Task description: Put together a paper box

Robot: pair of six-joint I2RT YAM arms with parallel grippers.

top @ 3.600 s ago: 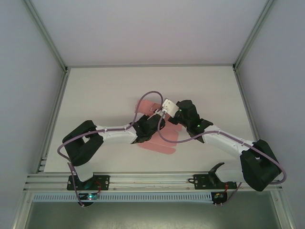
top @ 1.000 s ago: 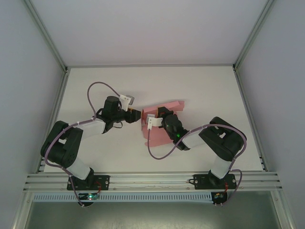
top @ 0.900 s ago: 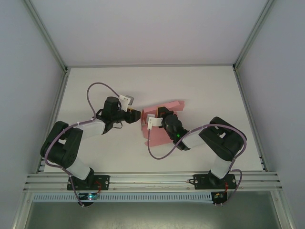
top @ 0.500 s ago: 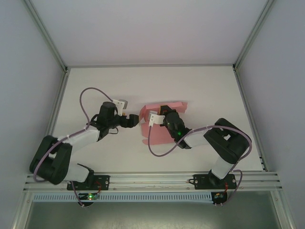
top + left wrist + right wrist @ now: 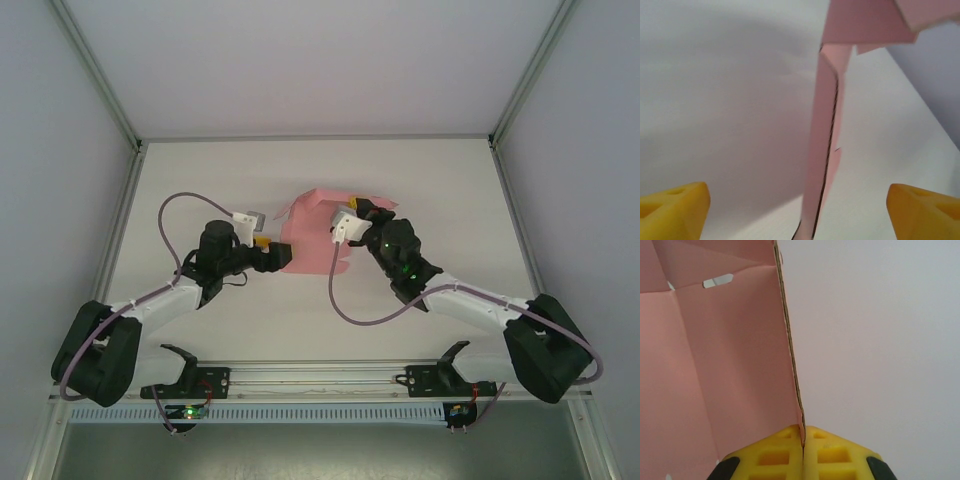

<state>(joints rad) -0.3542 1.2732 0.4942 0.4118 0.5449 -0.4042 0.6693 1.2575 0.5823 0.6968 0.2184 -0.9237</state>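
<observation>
the paper box (image 5: 308, 240) is thin pink card, mostly an open sheet of creased panels, standing partly raised near the middle of the table (image 5: 200, 180) between the two arms. it should be very light, floppy across its creases and easy to dent or tear at its slots, so it is best taken by a panel edge close to a fold, with little squeeze. the right gripper (image 5: 803, 440) has its yellow pads pressed together on one upright edge. the left gripper (image 5: 797, 205) is spread wide, with a panel edge-on between its tips, untouched. the sheet's length seems to run roughly left to right.
</observation>
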